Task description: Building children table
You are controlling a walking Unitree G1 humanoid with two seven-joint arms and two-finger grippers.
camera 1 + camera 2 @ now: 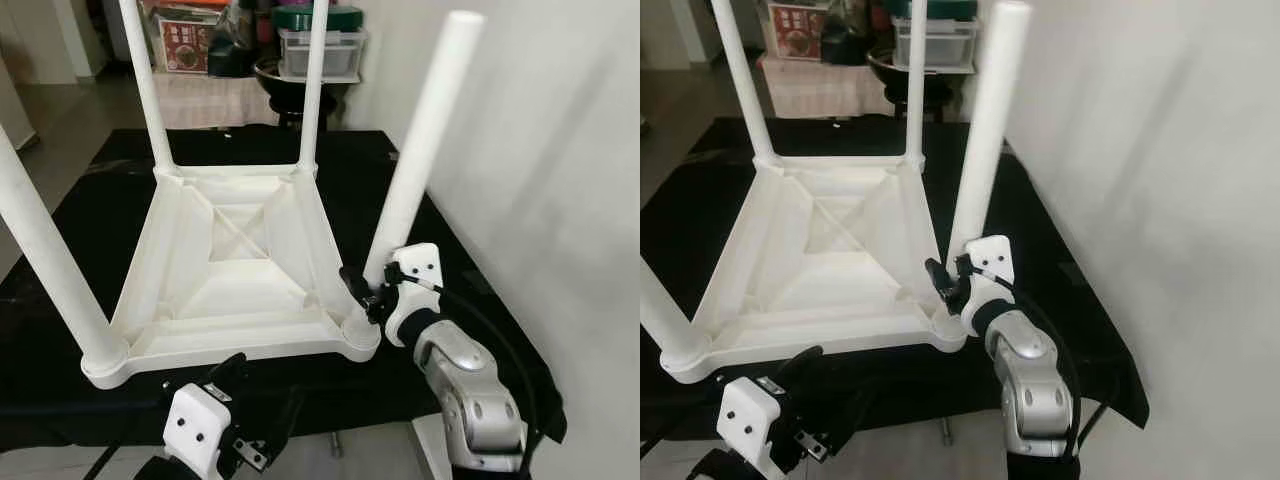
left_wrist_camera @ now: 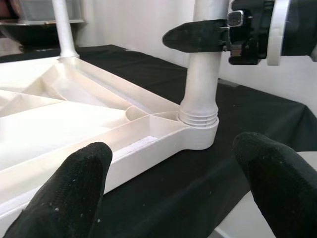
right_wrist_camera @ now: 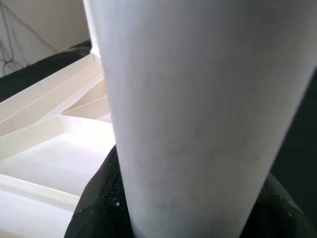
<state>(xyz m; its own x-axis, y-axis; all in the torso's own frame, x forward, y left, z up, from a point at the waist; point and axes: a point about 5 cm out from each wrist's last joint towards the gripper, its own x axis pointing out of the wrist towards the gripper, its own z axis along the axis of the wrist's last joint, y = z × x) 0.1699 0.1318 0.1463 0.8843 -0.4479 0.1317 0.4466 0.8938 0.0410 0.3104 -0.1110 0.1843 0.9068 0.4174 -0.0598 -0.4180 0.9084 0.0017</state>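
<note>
Your white table top (image 1: 240, 275) lies upside down on a black cloth (image 1: 90, 200), underside ribs facing up. All four white legs stand in its corner sockets: two far ones, one near-left (image 1: 45, 260), and the near-right leg (image 1: 420, 140).

Your right gripper (image 1: 368, 288) is clamped around the near-right leg low down, just above the socket (image 2: 198, 130). In the right wrist view the leg sits between the black fingers (image 3: 99, 203), touching them. The left wrist view shows a threaded collar at that leg's base, seated in the socket; whether it's fully home, can't tell.

Your left gripper (image 1: 245, 385) sits low at the near edge of the cloth, just in front of the table top's near rim. Its fingers (image 2: 69, 193) are spread apart, holding nothing, pointing toward the near-right corner.

Containers, background past the far edge of the cloth: a clear plastic box (image 1: 320, 52) with a dark green lid (image 1: 318, 18); contents too blurred to tell. It sits over a dark round bowl-like thing (image 1: 300, 85). A printed carton (image 1: 185, 42) stands to the left of them.

A white wall (image 1: 560, 150) runs along your right.
</note>
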